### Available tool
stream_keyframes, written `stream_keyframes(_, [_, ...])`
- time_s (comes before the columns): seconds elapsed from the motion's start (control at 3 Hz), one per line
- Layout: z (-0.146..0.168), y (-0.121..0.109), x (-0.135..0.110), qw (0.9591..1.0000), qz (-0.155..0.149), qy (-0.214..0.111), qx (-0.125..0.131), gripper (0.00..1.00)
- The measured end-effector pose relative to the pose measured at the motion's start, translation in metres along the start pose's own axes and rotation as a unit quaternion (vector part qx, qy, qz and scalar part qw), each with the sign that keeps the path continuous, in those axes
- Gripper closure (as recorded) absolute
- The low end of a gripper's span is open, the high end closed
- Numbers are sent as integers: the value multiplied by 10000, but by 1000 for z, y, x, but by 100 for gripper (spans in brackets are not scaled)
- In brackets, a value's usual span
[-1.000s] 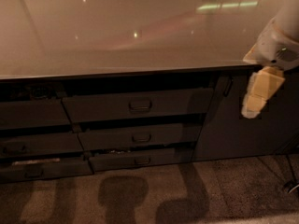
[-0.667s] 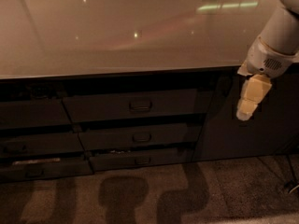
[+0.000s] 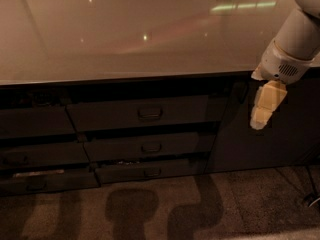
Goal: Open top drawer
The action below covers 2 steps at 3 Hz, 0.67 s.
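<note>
The top drawer point(image 3: 115, 115) is the widest dark grey front just under the counter, left of centre in the camera view, with a small loop handle point(image 3: 150, 113) at its middle. It sits flush with the fronts around it. My gripper point(image 3: 265, 108) hangs cream-coloured below the white wrist at the right, in front of the cabinet door and well right of the handle, at about the same height. It touches nothing.
A glossy countertop point(image 3: 150, 34) overhangs the drawers. Two shorter drawer fronts point(image 3: 150, 147) point(image 3: 150, 172) lie below the top one, and another drawer stack point(image 3: 30, 124) stands at left. A dark cabinet door point(image 3: 280, 144) fills the right. Speckled carpet point(image 3: 150, 209) covers the floor.
The arm has swung left and slightly lower, bringing the gripper nearer the drawers. The drawers have not moved.
</note>
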<state>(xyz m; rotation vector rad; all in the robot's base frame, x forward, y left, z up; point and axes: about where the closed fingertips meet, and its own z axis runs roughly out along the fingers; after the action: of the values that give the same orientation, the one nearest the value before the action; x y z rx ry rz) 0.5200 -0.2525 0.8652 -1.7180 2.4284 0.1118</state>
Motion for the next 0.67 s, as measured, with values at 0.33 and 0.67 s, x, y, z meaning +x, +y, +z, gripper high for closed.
stream_keyframes(0.33, [-11, 29, -2, 9974, -539, -276, 380, 0])
stream_keyframes(0.67, [14, 58, 22, 9901, -1045, -490, 804, 0])
